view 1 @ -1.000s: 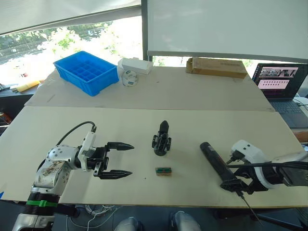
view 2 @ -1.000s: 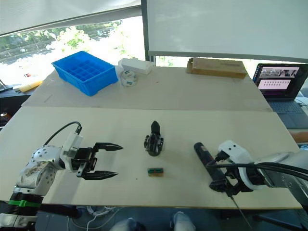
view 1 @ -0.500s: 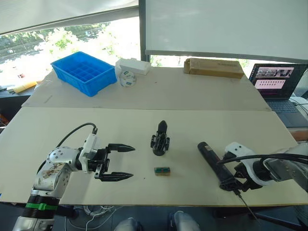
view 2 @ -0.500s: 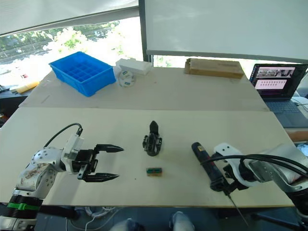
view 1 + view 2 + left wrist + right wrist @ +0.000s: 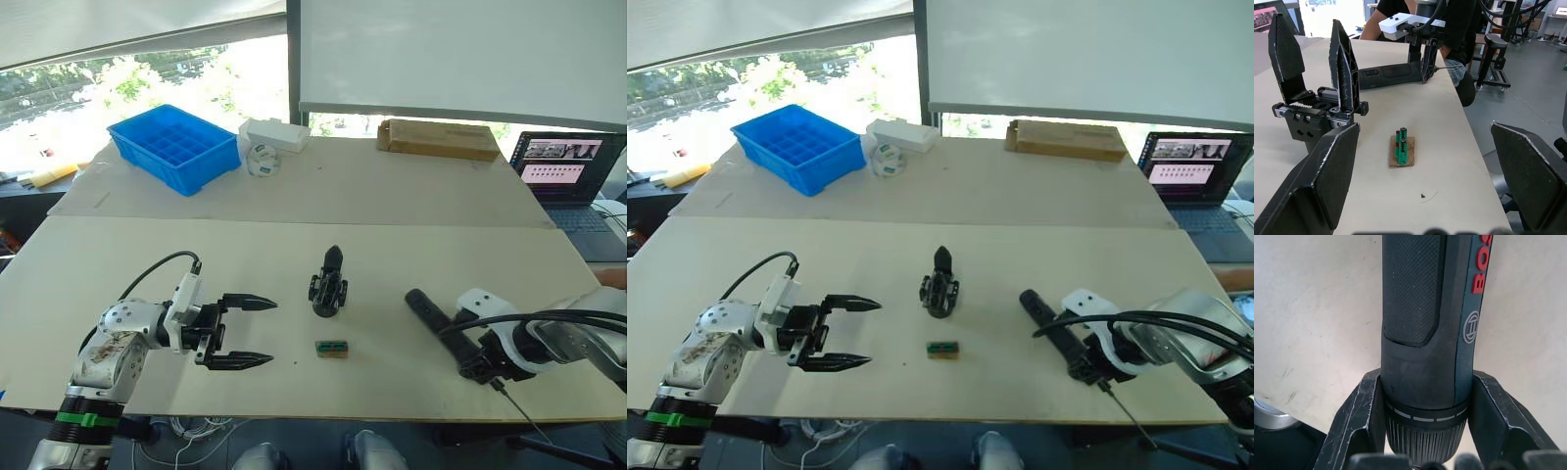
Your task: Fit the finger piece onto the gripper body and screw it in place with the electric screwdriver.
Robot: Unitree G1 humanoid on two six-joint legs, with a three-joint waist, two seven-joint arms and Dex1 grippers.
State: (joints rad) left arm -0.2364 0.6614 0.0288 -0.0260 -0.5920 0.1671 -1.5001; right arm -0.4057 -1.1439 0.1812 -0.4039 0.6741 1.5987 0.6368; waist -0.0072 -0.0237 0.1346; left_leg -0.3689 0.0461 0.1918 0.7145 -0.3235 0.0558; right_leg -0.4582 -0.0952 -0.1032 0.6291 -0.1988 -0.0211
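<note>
The gripper body (image 5: 330,285) stands upright at mid-table; in the left wrist view it (image 5: 1312,105) shows two black tapered fingers side by side. I cannot tell the finger piece apart from them. A small green-brown block (image 5: 332,348) lies just in front of it. My left gripper (image 5: 270,333) hovers open to the left of the body, its tips pointing at it. The electric screwdriver (image 5: 435,318) lies slanted on the right with its thin bit over the front edge. My right gripper (image 5: 1425,431) is shut on its collar end.
A blue compartment bin (image 5: 176,147), a white box (image 5: 275,134), a tape roll (image 5: 262,158) and a cardboard box (image 5: 440,138) sit at the back. A laptop (image 5: 566,163) stands at the far right. A person in black (image 5: 1454,29) sits beyond the table's right end.
My right wrist has turned and drawn in a little before gripping the screwdriver, and the bit end has shifted slightly right. The left gripper and the gripper body have stayed put.
</note>
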